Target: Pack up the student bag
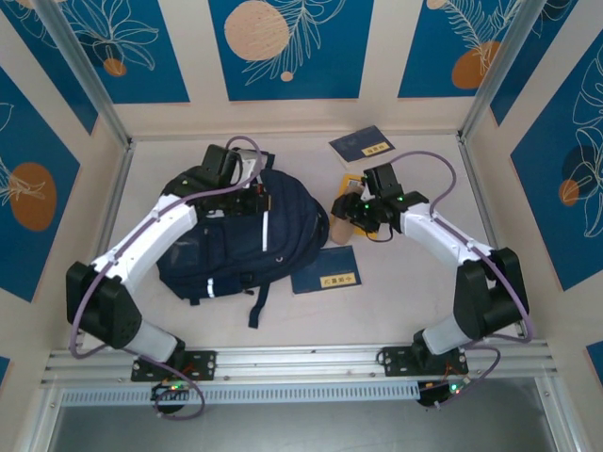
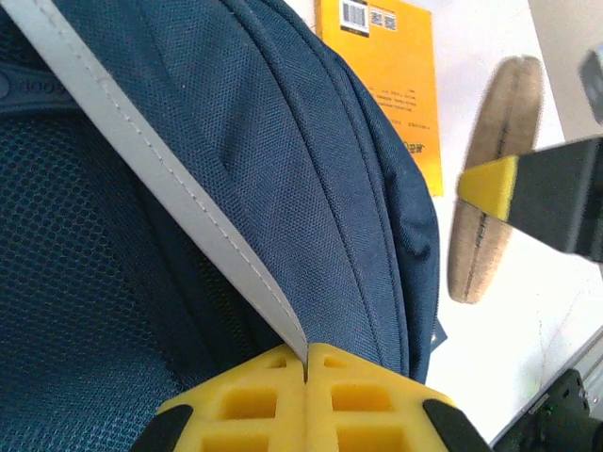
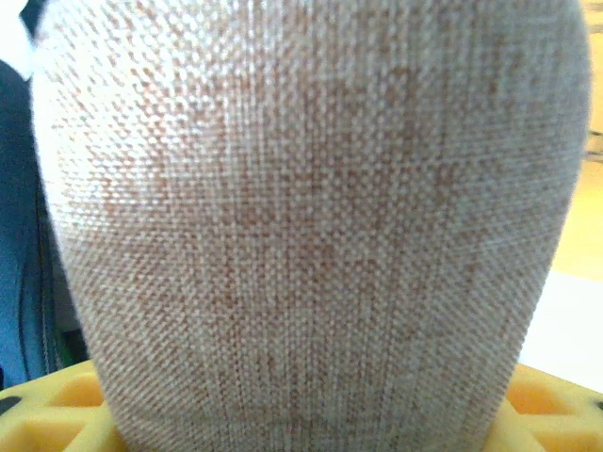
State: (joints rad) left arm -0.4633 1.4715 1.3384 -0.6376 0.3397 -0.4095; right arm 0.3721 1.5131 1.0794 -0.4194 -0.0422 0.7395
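The student bag lay on the left half of the bench, about midway between the far and near edges, its straps trailing toward the near edge. The left gripper was pinched fully closed on a pale stripe of the bag at its far end. I judge this grasp was meant to steady or lift the fabric there so the bag could take something in. Whether a zip stood open could not be told.

The right gripper was clamped on a beige woven pouch, its fingers pressing the cloth from both sides. It held the pouch just beside the bag's right flank, which suggests the pouch was the next item to go in.

A navy booklet with a yellow label lay beside the bag toward the near edge, and a second navy booklet lay near the far edge. The left wrist view also showed a yellow printed cover beyond the bag. Which booklet that was, I could not tell.

The bag's bulging right side sat between the pouch and any opening, and both arms were close together there.
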